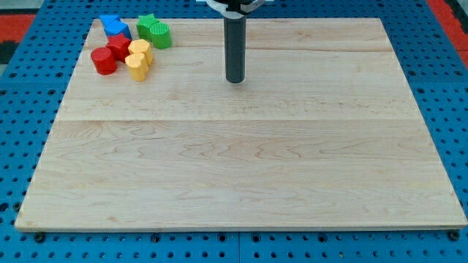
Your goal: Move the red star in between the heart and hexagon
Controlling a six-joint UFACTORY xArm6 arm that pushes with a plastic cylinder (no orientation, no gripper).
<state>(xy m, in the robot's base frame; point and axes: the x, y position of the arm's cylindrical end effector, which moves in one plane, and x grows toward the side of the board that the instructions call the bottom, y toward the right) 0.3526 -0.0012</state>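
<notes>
The red star (119, 47) lies in a cluster near the board's top left corner. A yellow hexagon-like block (140, 50) touches it on the right, and a yellow heart-like block (136, 66) sits just below that one. A red cylinder (104, 61) lies at the star's lower left. My tip (235, 79) rests on the board well to the right of the cluster, about level with the yellow heart, touching no block.
A blue block (115, 27) sits above the red star. A green star (148, 25) and another green block (160, 36) lie at the cluster's upper right. The wooden board (241, 168) sits on a blue pegboard (22, 109).
</notes>
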